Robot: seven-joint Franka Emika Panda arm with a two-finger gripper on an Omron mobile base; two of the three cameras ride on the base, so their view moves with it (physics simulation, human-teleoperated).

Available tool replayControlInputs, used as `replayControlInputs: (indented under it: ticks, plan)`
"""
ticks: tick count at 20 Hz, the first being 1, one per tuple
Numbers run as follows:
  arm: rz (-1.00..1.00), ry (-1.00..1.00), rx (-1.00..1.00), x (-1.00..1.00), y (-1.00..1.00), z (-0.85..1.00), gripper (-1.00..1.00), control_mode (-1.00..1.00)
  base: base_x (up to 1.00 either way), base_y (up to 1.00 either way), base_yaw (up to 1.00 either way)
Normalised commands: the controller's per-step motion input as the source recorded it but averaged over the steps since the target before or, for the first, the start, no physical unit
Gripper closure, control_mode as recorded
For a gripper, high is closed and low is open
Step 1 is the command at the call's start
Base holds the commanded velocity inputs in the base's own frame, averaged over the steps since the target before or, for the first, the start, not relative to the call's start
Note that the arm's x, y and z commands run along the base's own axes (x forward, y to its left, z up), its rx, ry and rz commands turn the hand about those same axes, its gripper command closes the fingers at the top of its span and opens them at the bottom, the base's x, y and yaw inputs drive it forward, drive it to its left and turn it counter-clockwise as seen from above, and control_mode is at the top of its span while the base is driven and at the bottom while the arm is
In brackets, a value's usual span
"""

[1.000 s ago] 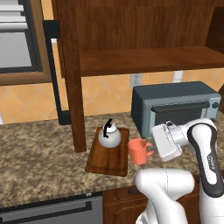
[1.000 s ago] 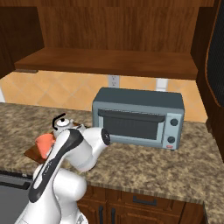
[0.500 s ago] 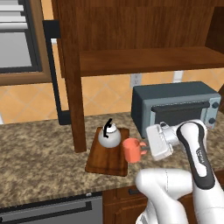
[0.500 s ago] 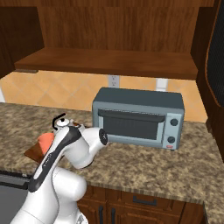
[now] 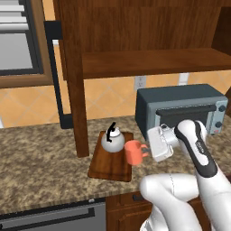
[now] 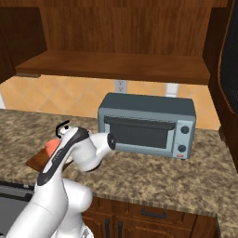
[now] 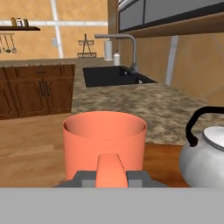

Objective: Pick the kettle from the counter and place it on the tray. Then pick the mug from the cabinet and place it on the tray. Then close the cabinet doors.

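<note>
The cabinet (image 5: 135, 54) is filling the upper frame with its shelf bare. Mid-frame, the tray (image 5: 108, 166) is carrying the kettle (image 5: 112, 140). At its right edge the gripper (image 5: 145, 150) is clamping the mug (image 5: 133, 152) by its handle, seemingly mid-placement; next it probably needs lowering onto the tray, then releasing.

The tool (image 5: 145, 149) has carried the mug (image 5: 133, 152) leftward over the tray (image 5: 110, 164), beside the kettle (image 5: 112, 140).
</note>
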Motion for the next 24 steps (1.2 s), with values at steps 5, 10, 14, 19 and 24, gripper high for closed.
replayControlInputs:
  ticks: [5,10,14,19,24]
  plan:
    - [0.0,-0.01,0.0,0.09,0.18,-0.31,1.0,-1.0,0.0,0.0,0.0]
    - [0.0,-0.03,0.0,0.0,0.29,-0.35,1.0,-1.0,0.0,0.0,0.0]
    - [0.0,-0.02,0.0,0.01,0.25,-0.34,1.0,-1.0,0.0,0.0,0.0]
    - [0.0,-0.01,0.02,0.02,0.27,-0.42,1.0,-1.0,0.0,0.0,0.0]
    - [0.0,0.0,0.04,0.05,0.08,-0.4,1.0,-1.0,0.0,0.0,0.0]
